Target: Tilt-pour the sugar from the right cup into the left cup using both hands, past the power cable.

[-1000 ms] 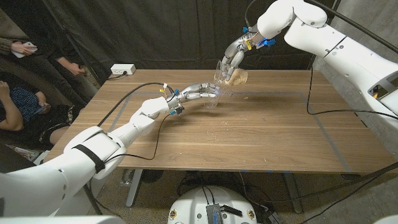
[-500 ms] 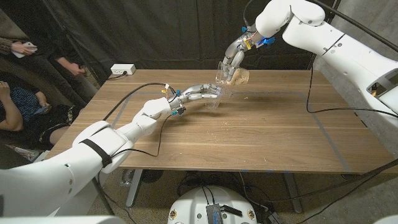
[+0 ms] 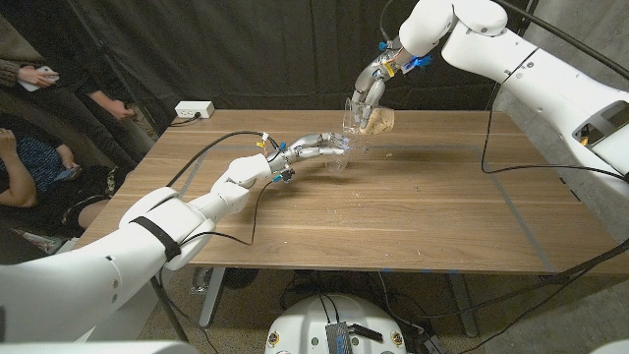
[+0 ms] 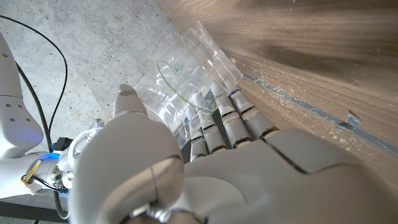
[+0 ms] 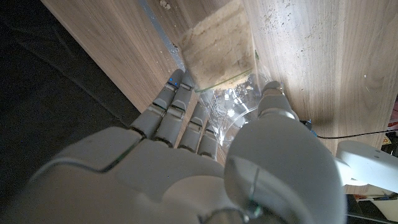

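Upper middle of the frame: right hand [image 3: 371, 90] holds the thin, crushable sugar cup [image 3: 366, 118] around its wall; left hand [image 3: 313, 147] holds the light empty cup [image 3: 341, 155] likewise.

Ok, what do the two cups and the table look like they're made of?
Both cups look like thin clear plastic: the table and sugar show through, with glossy glints. The table looks like matte wood or wood veneer, judging by its grain.

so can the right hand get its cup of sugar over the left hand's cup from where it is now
Probably yes. The right hand holds the sugar cup tilted just above and behind the empty cup in the left hand, with only open air between them.
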Tool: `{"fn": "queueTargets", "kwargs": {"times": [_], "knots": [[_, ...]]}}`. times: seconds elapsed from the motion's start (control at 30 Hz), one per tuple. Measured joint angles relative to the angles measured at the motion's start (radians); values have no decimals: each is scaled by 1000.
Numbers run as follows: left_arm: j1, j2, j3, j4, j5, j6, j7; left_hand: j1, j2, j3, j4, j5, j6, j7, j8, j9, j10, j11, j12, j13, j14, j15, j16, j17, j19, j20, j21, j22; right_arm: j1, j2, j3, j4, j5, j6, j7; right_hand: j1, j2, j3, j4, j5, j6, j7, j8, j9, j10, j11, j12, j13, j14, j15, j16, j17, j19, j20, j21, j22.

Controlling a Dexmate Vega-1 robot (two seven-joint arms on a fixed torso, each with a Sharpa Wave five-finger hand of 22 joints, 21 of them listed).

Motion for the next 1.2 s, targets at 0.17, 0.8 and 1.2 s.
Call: {"fn": "queueTargets", "kwargs": {"times": [0.17,0.8,1.2], "knots": [[-6,-5,3,10,2,7,7,0,0,0,0,0,0,0,0,0,0,0,5,0,0,0,0,0,0,0,0,0,9,7,-8,10,-9,7,8,0,0,0,0,0,0,0,-6,2,0,0,-5,0,-2,2,-1,1,0,0,0,0],[-24,-25,17,30,11,19,-6,0,0,-8,3,0,0,0,4,-5,2,-2,6,-1,0,0,0,0,0,0,4,0,22,19,-20,23,-39,9,29,2,-2,0,0,-1,0,0,-7,2,2,-2,-8,3,2,-2,6,10,0,0,0,0],[-21,-27,13,30,0,2,-30,6,6,-8,3,0,0,0,4,-5,4,0,5,0,0,0,0,0,0,0,4,0,22,21,-26,19,-57,6,36,3,-3,0,0,-1,6,5,-9,1,2,-2,-8,3,2,-2,6,14,-5,6,0,0]]}}
